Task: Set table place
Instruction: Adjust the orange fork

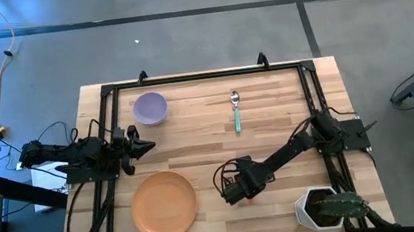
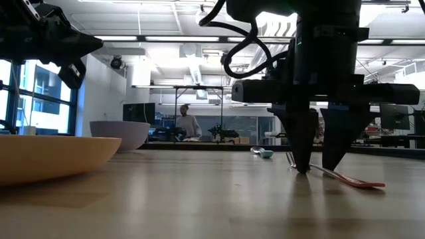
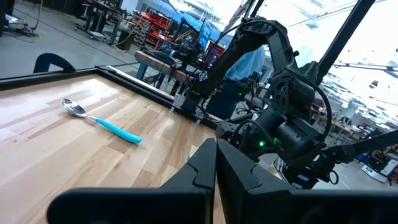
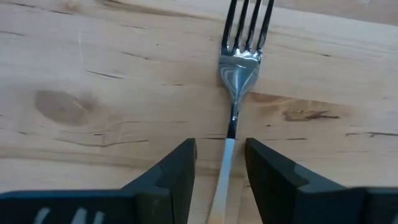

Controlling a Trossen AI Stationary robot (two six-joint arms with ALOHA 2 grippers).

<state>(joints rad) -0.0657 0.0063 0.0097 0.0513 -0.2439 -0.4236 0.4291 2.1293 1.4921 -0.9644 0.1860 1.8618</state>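
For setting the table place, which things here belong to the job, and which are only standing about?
Belong to the job:
orange plate
lavender bowl
spoon
fork, lying between the open fingers of the right gripper

Only standing about:
white pot with a green plant
left gripper, shut, waiting beside the bowl

Around the work area lies a grey concrete floor [image 1: 180, 31] crossed by dark lines, with a yellow cable [image 1: 3, 75] trailing across it at the left. Seen level from the low view, the room beyond is a wide open hall with long ceiling light strips [image 2: 166, 38] and tall windows [image 2: 30, 99] at the left, bright with daylight. Far back a person [image 2: 188, 124] sits among benches and monitors, and the left wrist view shows red racks [image 3: 146, 25] and more workbenches under bright light.
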